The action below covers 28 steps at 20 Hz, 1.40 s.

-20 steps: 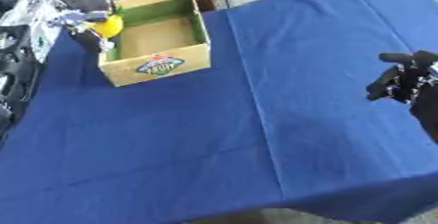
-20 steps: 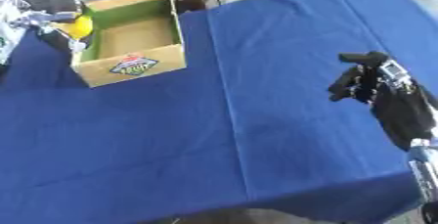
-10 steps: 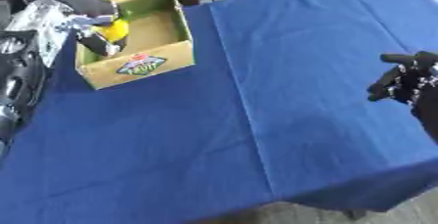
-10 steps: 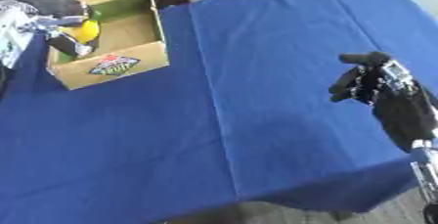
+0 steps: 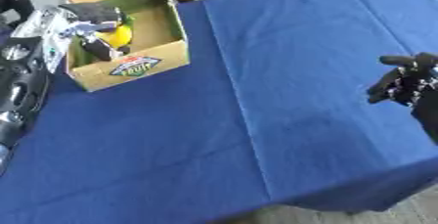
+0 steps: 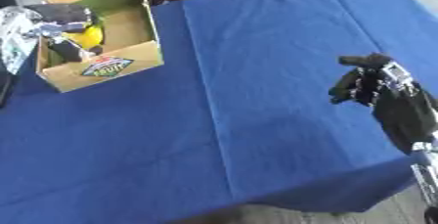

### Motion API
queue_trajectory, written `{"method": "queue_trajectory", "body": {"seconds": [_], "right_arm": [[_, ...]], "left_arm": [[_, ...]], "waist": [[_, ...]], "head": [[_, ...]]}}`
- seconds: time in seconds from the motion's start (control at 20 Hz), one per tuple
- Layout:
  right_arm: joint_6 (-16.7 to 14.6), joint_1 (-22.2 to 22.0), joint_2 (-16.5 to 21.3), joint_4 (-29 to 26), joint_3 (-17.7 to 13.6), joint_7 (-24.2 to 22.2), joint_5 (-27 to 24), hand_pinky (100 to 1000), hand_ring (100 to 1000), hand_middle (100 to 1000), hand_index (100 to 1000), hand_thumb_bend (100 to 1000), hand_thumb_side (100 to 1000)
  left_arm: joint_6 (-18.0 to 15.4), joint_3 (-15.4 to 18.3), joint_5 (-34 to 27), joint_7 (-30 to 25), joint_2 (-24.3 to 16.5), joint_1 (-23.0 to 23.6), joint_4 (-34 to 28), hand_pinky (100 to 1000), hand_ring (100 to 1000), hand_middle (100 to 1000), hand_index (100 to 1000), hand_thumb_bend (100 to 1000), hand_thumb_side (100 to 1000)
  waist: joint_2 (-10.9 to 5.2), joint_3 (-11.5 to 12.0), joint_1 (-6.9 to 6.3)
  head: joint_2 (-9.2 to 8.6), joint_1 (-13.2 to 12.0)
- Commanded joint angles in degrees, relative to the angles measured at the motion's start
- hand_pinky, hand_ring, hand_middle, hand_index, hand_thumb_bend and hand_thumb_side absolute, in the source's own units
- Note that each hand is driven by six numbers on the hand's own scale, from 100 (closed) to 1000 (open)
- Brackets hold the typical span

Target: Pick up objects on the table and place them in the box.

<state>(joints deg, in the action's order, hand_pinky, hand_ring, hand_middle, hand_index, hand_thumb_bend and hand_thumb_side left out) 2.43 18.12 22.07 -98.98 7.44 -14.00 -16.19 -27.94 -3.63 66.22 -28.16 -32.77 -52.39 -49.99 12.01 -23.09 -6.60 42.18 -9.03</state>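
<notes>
Left eye view shows a blue cloth [image 5: 282, 71] covering the table, with a cardboard box [image 5: 158, 56] standing open near its far left corner; the box has a green inner wall at the back and a printed label [image 5: 134, 65] on the side that faces the robot. The robot's left hand [image 5: 90, 20] reaches in from the left edge and sits over the box's left half, its dark fingers curled round a yellow object [image 5: 117, 35] that is held inside the box opening, above the box floor; whether the object touches the floor cannot be told. Silver and black parts of the left arm [image 5: 21, 71] run down the left border of the picture, beside the box and partly off the cloth. The right hand [image 6: 369, 82] is seen best in the right eye view, where it hangs above the right part of the cloth, well apart from the box, palm side turned toward the table's middle; its fingers are bent inward with the thumb sticking out above them, and nothing is held in it. The black forearm [image 6: 406, 115] behind it leads down toward the lower right corner. A seam in the cloth runs from the far edge toward the near edge through the middle.
</notes>
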Motion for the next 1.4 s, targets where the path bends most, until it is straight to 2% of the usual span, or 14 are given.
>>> {"method": "queue_trajectory", "body": {"seconds": [0.05,0.2,0.3,0.55,0.85,1.0,1.15,1.4], "right_arm": [[-0.2,0.6,1.4,-1.3,-0.4,0.0,0.4,601,615,513,834,100,962],[-0.2,0.6,1.4,-1.3,-0.5,0.0,0.4,601,615,513,834,100,959],[-0.2,0.6,1.3,-1.3,-0.5,0.0,0.4,601,615,513,834,100,958],[-0.2,0.4,1.3,-1.3,-0.5,0.0,0.3,601,615,513,835,100,954],[-0.2,-0.2,1.2,-1.1,-0.8,0.2,0.2,601,615,513,834,100,944],[-0.2,-0.9,1.2,-0.9,-1.0,0.4,0.1,601,615,513,834,100,938],[-0.2,-1.6,1.0,-0.7,-1.2,0.5,-0.1,601,615,514,834,100,931],[-0.2,-2.7,0.7,-0.4,-1.7,0.9,-0.5,601,615,514,834,100,922]], "left_arm": [[-1.1,0.0,0.2,-1.5,0.1,-0.1,0.5,655,630,637,735,686,497],[-2.3,0.2,-0.6,-2.4,0.0,-0.1,0.4,680,681,690,772,920,638],[-2.6,0.4,-1.1,-2.7,-0.2,-0.1,0.3,687,693,704,781,979,686],[-2.8,0.9,-2.7,-2.1,-0.5,0.0,-0.3,683,692,704,774,992,722],[-2.6,2.6,-6.8,2.7,-1.7,0.0,-4.5,682,683,697,764,970,727],[-3.0,3.3,-9.5,5.5,-3.4,0.4,-8.5,688,690,701,764,1000,727],[-3.1,4.2,-12.2,8.2,-5.8,1.4,-12.9,686,686,699,761,1000,686],[-3.5,6.8,-16.8,12.8,-9.1,6.5,-20.3,678,668,687,755,990,624]], "waist": [[-0.43,0.0,0.4],[-0.57,0.1,0.48],[-0.69,0.2,0.55],[-1.08,0.5,0.75],[-2.05,1.7,1.35],[-3.04,3.3,1.69],[-4.08,5.6,2.02],[-5.27,9.7,2.89]], "head": [[-0.65,-0.3],[-0.64,-0.3],[-0.63,-0.3],[-0.55,-0.3],[-0.22,-0.1],[0.37,0.2],[1.09,0.6],[1.89,1.6]]}}
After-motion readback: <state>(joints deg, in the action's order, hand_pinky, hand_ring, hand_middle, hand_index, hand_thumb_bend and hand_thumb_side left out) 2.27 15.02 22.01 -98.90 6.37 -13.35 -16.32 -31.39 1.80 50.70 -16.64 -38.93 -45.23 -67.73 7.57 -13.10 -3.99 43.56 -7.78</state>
